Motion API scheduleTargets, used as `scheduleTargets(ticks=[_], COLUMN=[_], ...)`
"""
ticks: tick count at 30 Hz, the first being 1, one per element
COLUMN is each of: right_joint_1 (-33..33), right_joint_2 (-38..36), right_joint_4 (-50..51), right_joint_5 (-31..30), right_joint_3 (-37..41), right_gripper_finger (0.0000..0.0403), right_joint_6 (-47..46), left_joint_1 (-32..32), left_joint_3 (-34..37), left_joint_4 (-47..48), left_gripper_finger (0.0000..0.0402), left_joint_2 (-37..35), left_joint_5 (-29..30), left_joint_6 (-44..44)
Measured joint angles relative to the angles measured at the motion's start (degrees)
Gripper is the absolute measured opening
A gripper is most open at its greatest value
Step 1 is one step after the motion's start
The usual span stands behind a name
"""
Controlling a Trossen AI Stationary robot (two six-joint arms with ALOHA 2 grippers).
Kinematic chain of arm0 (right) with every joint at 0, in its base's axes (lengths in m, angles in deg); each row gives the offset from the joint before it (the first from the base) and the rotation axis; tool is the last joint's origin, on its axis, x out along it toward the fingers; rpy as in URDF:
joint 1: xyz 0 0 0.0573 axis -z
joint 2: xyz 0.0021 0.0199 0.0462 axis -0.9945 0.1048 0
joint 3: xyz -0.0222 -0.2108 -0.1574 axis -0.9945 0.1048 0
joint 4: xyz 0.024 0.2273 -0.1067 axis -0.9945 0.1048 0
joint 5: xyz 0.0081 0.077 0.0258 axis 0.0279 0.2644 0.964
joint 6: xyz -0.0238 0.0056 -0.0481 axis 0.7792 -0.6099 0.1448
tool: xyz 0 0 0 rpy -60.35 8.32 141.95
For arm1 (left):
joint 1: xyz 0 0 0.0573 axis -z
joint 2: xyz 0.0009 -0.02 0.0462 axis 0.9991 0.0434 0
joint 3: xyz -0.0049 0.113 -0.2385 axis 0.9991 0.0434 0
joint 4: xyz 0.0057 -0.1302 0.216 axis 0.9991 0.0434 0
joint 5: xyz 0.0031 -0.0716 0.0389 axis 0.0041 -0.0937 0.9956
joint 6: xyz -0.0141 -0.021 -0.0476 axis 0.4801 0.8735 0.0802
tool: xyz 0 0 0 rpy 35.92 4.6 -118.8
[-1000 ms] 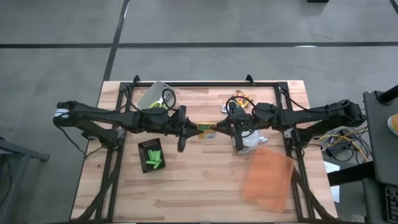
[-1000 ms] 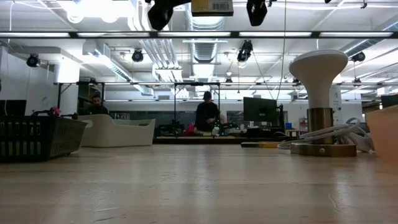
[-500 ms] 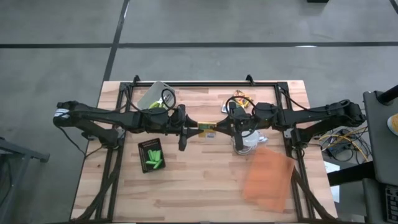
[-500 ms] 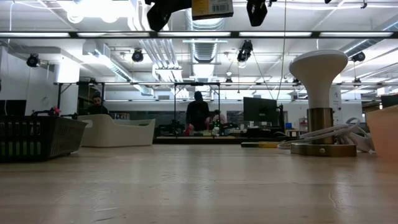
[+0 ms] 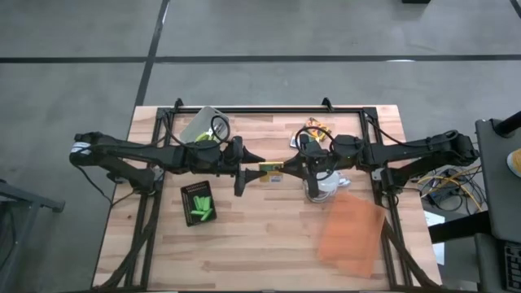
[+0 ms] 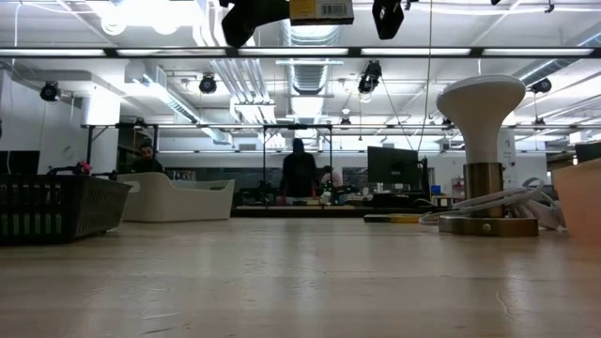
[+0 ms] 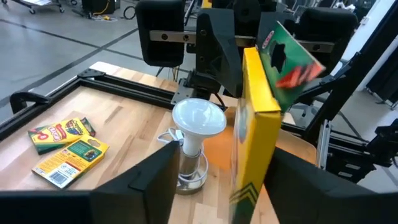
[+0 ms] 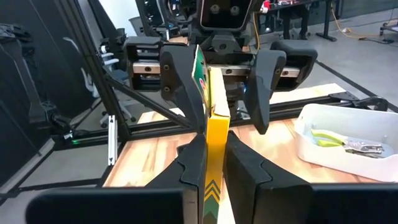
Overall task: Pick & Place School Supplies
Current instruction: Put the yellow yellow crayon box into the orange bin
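Note:
High over the table's middle, a flat orange-yellow box with a green label (image 5: 269, 171) hangs between my two grippers. My right gripper (image 5: 286, 168) is shut on the end nearest it. My left gripper (image 5: 247, 167) is open; its fingers (image 8: 179, 78) stand on either side of the box's other end (image 7: 254, 118), and I cannot tell whether they touch it. Two more such boxes (image 7: 63, 147) lie flat on the far part of the table. Green sticks (image 5: 200, 210) lie in a black tray (image 5: 195, 190). A yellow-green-handled tool (image 8: 339, 142) lies in a white bin (image 8: 323, 157). My right gripper pinches the box's two broad faces (image 8: 214, 142) between its two fingers, at the end toward the table's right. The fingers come level from the right and lie along the box. The box stands on edge, level, lifted clear of the table.
A white mushroom-shaped lamp (image 5: 321, 188) with its cord stands just near of my right gripper. A translucent orange sheet (image 5: 351, 233) lies at the near right. A black metal frame (image 5: 269, 110) runs round the table. People stand in the room far behind (image 6: 299, 174).
My left gripper has opened and let go of the box's end, staying in place. The box has kept still in my right gripper, level and clear of the table.

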Motion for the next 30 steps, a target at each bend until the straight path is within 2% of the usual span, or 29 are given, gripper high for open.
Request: scheduleTargets(ticks=[7,11,15,21,24,27,30], right_joint_1=[0.00,0.02,0.05,0.04,0.04,0.00,-0.15], right_joint_2=[0.00,0.00,0.00,-1.23,-2.71,-3.72,-3.44], right_joint_4=[-0.02,-0.02,-0.03,0.79,10.13,28.50,49.05], right_joint_5=[-0.06,-0.17,-0.65,-0.64,-0.66,-0.66,-0.39], right_joint_3=[0.00,0.00,0.00,-0.18,-3.24,-9.29,-16.92], right_gripper_finger=[0.0038,0.0038,0.0038,0.0038,0.0038,0.0038,0.0038], right_joint_6=[-0.01,-1.06,-2.46,-5.68,-7.69,-8.64,-14.11], left_joint_1=[-0.01,-0.01,0.00,0.00,0.00,0.00,0.00], left_joint_3=[0.00,-0.01,-0.11,-0.13,-0.13,-0.13,-0.10], left_joint_4=[1.17,2.99,4.84,12.80,15.06,15.63,15.79], left_gripper_finger=[0.0255,0.0255,0.0255,0.0255,0.0254,0.0255,0.0254], left_joint_2=[-0.04,-0.53,-1.99,-6.04,-7.57,-7.93,-7.67], left_joint_5=[-0.36,-0.76,-3.70,-4.07,-4.00,-3.96,-3.93], left_joint_6=[3.18,4.20,7.48,10.21,10.60,10.55,10.30])
